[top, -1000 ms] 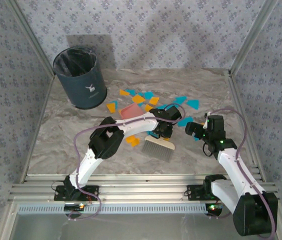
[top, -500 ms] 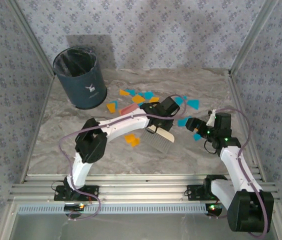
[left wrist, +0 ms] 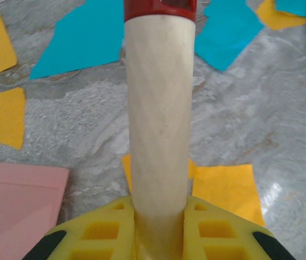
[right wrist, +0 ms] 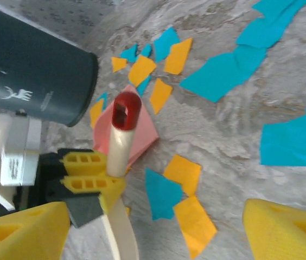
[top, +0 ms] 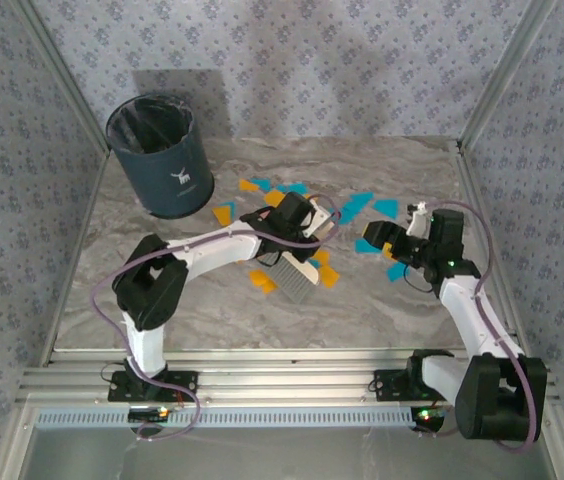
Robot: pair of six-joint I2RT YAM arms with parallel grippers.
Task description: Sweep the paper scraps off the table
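The left gripper [left wrist: 158, 219] is clamped on the pale wooden handle of a brush [top: 292, 278]. Its 2 yellow fingers [left wrist: 107, 233] press against either side of the handle at the bottom of the left wrist view, and the red handle tip sits at the top edge. In the overhead view the brush head rests on the table [top: 382, 310] just below the centre of the frame, with 2 orange pieces just beside it on each side. The paper scraps [top: 354, 207], orange and blue, lie scattered across the middle of the table. They spread from right of the dark bin [top: 162, 165] in the upper left to the area just in front of the right gripper [top: 394, 250] at centre right. A pink dustpan [right wrist: 145, 135] lies flat among the scraps near the bin, partly behind the red handle tip in the right wrist view. The right gripper's fingers [right wrist: 20, 233] stand wide apart in the bottom corners of that view with nothing between them, above 2 orange scraps and 1 blue one
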